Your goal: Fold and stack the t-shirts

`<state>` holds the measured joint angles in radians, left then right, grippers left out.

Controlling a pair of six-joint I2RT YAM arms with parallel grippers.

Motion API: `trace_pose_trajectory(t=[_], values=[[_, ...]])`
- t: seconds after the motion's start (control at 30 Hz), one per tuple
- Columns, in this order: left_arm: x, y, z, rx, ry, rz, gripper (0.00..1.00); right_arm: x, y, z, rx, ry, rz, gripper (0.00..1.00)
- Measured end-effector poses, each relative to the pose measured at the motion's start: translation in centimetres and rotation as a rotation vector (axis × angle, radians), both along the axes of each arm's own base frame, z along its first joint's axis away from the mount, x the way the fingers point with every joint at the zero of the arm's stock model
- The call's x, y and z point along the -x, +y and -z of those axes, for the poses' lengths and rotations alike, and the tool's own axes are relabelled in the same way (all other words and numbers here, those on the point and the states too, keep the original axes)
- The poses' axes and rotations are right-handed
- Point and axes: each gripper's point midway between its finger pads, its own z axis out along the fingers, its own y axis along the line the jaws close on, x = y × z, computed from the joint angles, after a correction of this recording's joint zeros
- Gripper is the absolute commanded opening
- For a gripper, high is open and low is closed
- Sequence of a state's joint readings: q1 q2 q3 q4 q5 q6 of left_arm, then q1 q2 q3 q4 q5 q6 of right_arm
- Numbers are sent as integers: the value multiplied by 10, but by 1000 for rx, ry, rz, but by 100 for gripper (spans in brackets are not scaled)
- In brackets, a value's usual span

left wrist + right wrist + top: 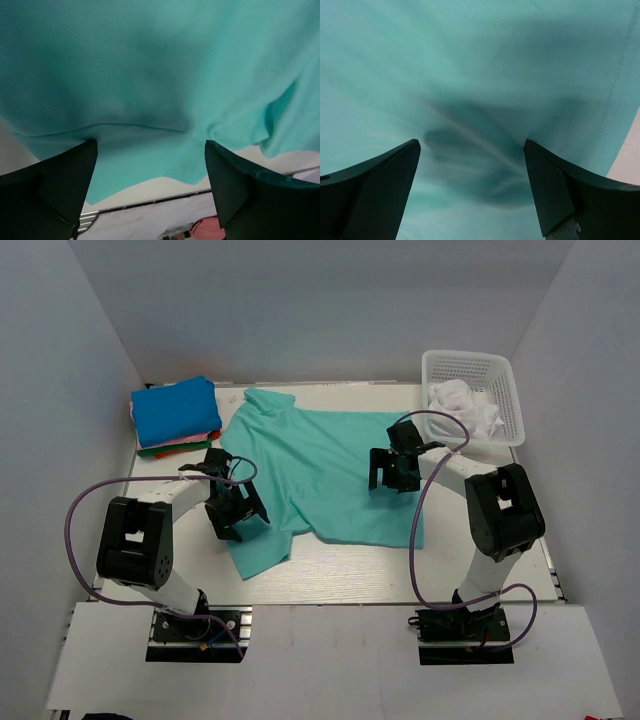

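Note:
A teal-green t-shirt (330,465) lies spread flat across the middle of the table. My left gripper (238,508) hangs open over its near-left sleeve; the left wrist view shows teal cloth (150,75) filling most of the frame and nothing between the fingers (65,185). My right gripper (395,472) stands open above the shirt's right half, and the right wrist view has only wrinkled teal fabric (480,75) below the fingertips (555,185). A folded stack (176,416) sits at the back left, bright blue on top, pink and dark green beneath.
A white lattice basket (500,375) at the back right holds crumpled white cloth (462,405). Grey walls close in on three sides. Bare white tabletop (340,565) runs along the near edge in front of the shirt.

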<state>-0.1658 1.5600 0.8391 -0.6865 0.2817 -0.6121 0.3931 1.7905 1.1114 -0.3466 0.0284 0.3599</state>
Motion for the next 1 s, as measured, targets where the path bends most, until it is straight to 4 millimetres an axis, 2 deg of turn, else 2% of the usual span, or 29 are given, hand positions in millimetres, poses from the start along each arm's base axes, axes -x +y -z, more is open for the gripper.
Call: trace_pose_trajectory(t=[0.13,0.27,0.37,0.43,0.5,0.57,0.63,0.7,0.8,0.87,1.0], values=[[11,10,4,-68,90,-41,100,0,-8,2,39,-9,20,90],[30,32,9,-193,185,-64,100,0,-16,3,77,-12,33,90],[35,48,5,-280,213,-54,100,3,-19,3,94,-4,23,90],[21,52,-10,-311,175,-34,100,5,-19,-1,102,4,7,90],[-1,51,-31,-313,94,-25,100,3,-15,-15,85,-23,-14,90],[-19,49,-56,-299,-3,-22,100,1,-11,-38,54,-77,-25,90],[-20,48,-78,-284,-71,-31,100,-1,-8,-66,17,-143,-24,90],[-7,47,-90,-265,-88,-40,100,1,-6,-88,-17,-187,-9,90],[28,46,-85,-234,-30,-52,100,10,-8,-106,-50,-217,20,90],[59,44,-70,-211,52,-56,100,21,-13,-105,-52,-201,39,90],[114,39,-45,-165,207,-67,100,53,-24,-79,-29,-104,52,90]])
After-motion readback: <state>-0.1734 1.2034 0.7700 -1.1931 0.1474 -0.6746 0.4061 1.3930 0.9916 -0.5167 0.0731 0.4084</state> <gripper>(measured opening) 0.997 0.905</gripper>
